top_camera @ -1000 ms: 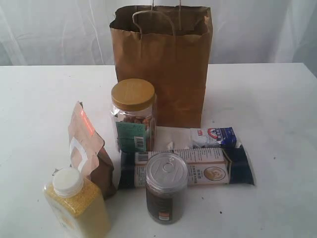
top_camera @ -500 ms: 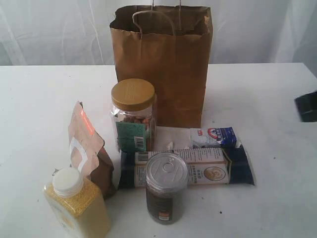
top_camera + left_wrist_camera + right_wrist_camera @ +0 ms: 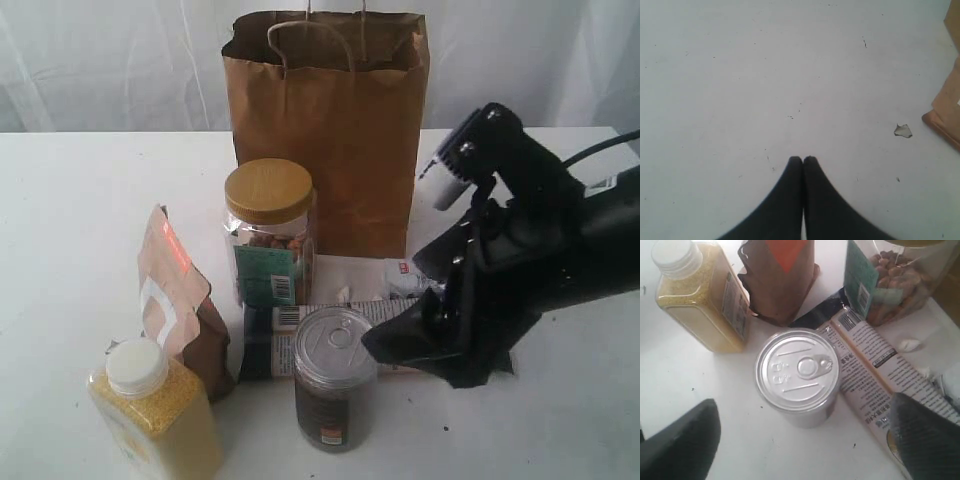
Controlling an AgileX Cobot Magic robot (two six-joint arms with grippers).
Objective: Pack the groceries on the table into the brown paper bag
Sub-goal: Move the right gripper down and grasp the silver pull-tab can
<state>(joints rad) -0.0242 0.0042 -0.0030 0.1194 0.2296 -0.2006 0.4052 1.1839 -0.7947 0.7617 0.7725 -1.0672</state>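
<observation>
On the front part of the table (image 3: 80, 200), the right gripper (image 3: 802, 405) hangs above the silver-lidded dark can (image 3: 797, 370), jaws spread wide and empty, one finger to either side of it. The left gripper (image 3: 803, 161) has its fingertips pressed together, holding nothing, high over bare tabletop.

Handling, as judged: the can is rigid and upright, probably the heaviest item for its size, and its smooth wall is likely slippery. Best hold is across the body just under the lid rim, jaws square to the sides. The pull-tab lid offers no grip.

Location: the can stands at the front, touching the long dark-blue-and-white packet (image 3: 275, 335) lying behind it, with the yellow-grain bottle (image 3: 155, 410) and the brown pouch (image 3: 180, 300) to its left. The brown paper bag (image 3: 330, 140) stands upright and open at the rear.

Count:
- clear jar (image 3: 268, 235): one
- bottle: one
- can: one
- pouch: one
- packets: two, the long one and a small blue-white packet (image 3: 400, 277) largely hidden by the arm
- bag: one

All six groceries sit on the table; whether the bag holds anything cannot be seen
</observation>
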